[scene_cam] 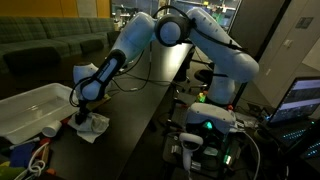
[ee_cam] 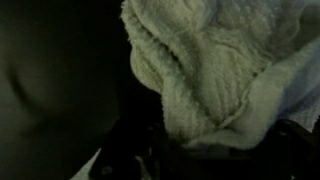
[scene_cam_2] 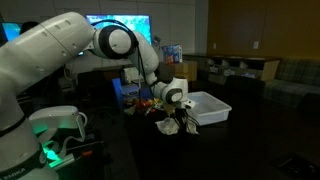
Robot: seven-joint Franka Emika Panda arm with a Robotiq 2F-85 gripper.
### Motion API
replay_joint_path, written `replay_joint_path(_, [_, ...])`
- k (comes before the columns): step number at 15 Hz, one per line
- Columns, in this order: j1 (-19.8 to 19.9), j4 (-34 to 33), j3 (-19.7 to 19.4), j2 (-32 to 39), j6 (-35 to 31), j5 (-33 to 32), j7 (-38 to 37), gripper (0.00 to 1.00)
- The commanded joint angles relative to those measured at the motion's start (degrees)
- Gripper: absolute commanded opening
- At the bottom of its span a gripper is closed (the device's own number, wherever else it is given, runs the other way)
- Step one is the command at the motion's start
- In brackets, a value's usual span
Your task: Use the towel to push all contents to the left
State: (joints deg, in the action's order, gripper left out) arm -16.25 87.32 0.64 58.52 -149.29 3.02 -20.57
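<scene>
The towel (ee_cam: 215, 60), a white wrinkly cloth, fills the upper right of the wrist view and is bunched into the dark jaws at the bottom edge. In both exterior views my gripper (scene_cam: 88, 113) (scene_cam_2: 179, 112) points down at the dark table and is shut on the towel (scene_cam: 96, 126) (scene_cam_2: 170, 126), which rests crumpled on the tabletop. The contents (scene_cam_2: 147, 98), a jumble of small colourful pieces, lie on the table just behind the gripper. In an exterior view some of these colourful pieces (scene_cam: 28, 157) show at the near corner.
A large white plastic bin (scene_cam: 30, 108) (scene_cam_2: 208, 106) stands on the table right beside the towel. A control box with a green light (scene_cam: 205, 128) and monitors sit off the table's edge. Chairs and sofas stand in the dim background.
</scene>
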Motion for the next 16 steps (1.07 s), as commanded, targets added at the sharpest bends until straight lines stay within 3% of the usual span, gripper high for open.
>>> replay_joint_path(1, [-2.7,0.1,-3.3,1.6,-4.9,-0.1,-5.1,0.01])
replay_joint_path(9, [-6.3,0.0,-9.5,2.2,-6.9,-0.4,-12.4,0.01])
replay_joint_path(16, [-7.8,-1.8,-8.8,3.3,-6.7,-0.7,-12.6,0.01])
